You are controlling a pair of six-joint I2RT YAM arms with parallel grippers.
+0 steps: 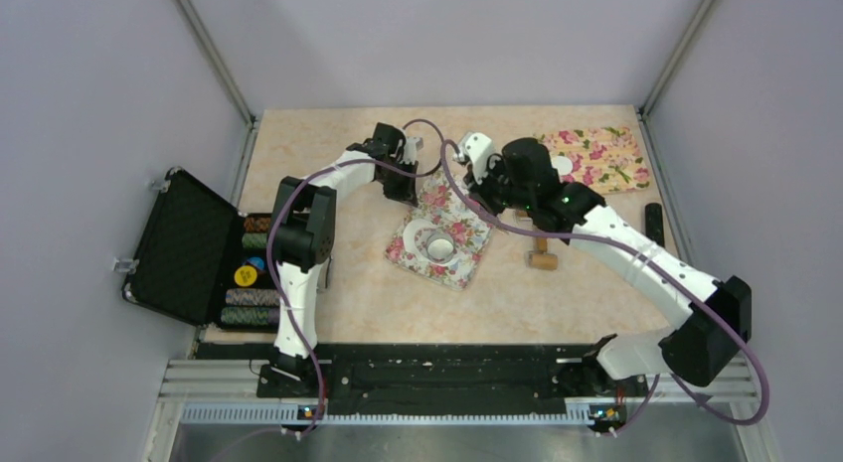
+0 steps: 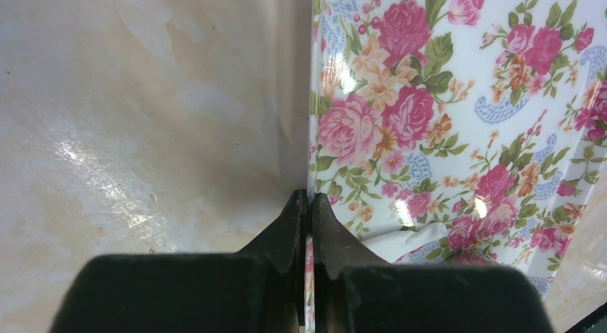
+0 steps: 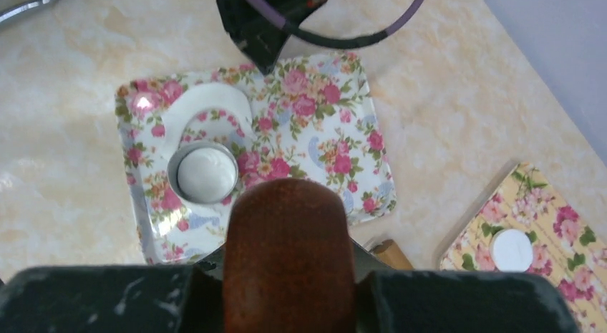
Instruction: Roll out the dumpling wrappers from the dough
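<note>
My left gripper (image 1: 406,189) (image 2: 309,204) is shut on the rim of the white floral tray (image 1: 467,258) (image 2: 458,118) (image 3: 322,140). On the tray lies a thin flat white wrapper (image 3: 211,104) (image 2: 401,240), beside a small metal bowl (image 3: 206,172) with something white inside. My right gripper (image 1: 530,216) (image 3: 286,265) is shut on a brown wooden handle, held above the table just right of the tray. A small round white lump of dough (image 3: 512,249) (image 1: 564,166) sits on the yellow floral mat (image 1: 601,156) (image 3: 551,276).
An open black case (image 1: 184,245) with stacked chips (image 1: 253,273) stands at the table's left edge. A black bar-shaped object (image 1: 654,222) lies by the right wall. Purple cables loop over the tray's far side.
</note>
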